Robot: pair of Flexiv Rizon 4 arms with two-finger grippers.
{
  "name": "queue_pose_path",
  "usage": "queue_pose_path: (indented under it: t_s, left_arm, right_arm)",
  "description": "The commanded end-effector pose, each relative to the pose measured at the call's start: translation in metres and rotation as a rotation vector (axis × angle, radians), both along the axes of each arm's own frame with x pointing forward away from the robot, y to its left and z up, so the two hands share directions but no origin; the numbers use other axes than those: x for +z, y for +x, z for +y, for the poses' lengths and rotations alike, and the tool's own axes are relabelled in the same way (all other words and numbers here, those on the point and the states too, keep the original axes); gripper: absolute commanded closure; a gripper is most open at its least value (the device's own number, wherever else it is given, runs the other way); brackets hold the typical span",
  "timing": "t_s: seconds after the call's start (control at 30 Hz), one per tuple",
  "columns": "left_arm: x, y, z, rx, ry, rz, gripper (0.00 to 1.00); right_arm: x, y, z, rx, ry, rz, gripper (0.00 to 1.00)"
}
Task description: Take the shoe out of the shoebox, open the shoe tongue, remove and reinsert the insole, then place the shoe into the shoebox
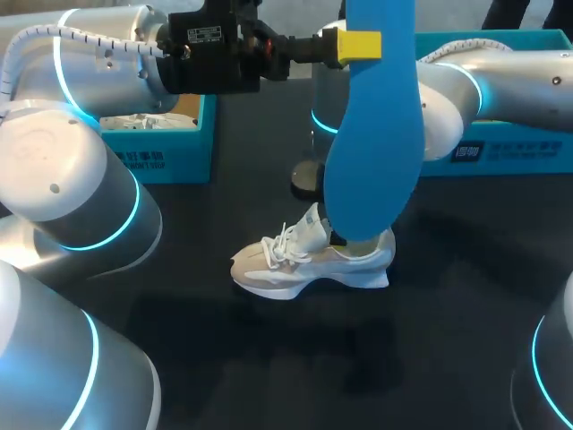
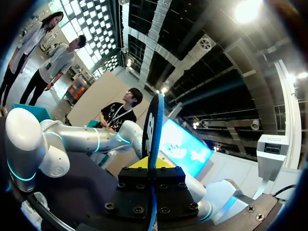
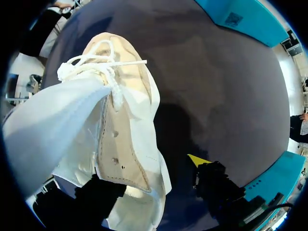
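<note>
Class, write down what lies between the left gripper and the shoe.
The blue insole, held by the left gripper, hangs toward the shoe; the head view shows it.

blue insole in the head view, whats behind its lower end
The white shoe on the table: its laced front and heel stick out either side. The insole, held by the left claw, covers the shoe's opening, so its inside is hidden.

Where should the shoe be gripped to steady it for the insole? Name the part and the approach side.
Take the shoe by the side of its collar, coming down from above, one finger inside the opening, one outside. It stands upright on its sole, opening up; the collar looks like its firmest thin edge, while laces and tongue are soft.
</note>
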State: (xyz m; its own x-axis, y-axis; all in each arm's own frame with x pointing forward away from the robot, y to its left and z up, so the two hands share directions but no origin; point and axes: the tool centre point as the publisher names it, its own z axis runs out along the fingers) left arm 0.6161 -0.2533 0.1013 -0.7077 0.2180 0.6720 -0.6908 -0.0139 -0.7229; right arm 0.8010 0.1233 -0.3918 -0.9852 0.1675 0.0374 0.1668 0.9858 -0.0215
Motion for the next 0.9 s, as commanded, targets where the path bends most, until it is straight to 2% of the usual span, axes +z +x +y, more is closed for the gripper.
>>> queue_pose_path:
  t_s: [0.03,0.17,0.23,0.27,0.6,0.9]
  left_arm:
    - [-0.001,-0.001,-0.001,0.001,-0.004,0.000,1.00]
    - [-0.001,-0.001,-0.001,0.001,-0.004,0.000,1.00]
    - [-0.001,-0.001,-0.001,0.001,-0.004,0.000,1.00]
    - [-0.001,-0.001,-0.001,0.001,-0.004,0.000,1.00]
    - [-0.001,-0.001,-0.001,0.001,-0.004,0.000,1.00]
    - [-0.001,-0.001,-0.001,0.001,-0.004,0.000,1.00]
  right_arm:
    - [-0.004,0.000,0.003,-0.005,-0.001,0.010,0.58]
    - [-0.004,-0.001,0.004,-0.010,0.000,0.015,0.81]
    - [-0.005,-0.001,0.004,-0.012,-0.001,0.018,0.96]
    - [-0.005,-0.001,0.004,-0.015,0.001,0.019,1.00]
    - [0.019,-0.008,-0.004,-0.064,0.054,0.020,1.00]
    - [0.042,-0.015,-0.008,-0.204,0.089,0.070,1.00]
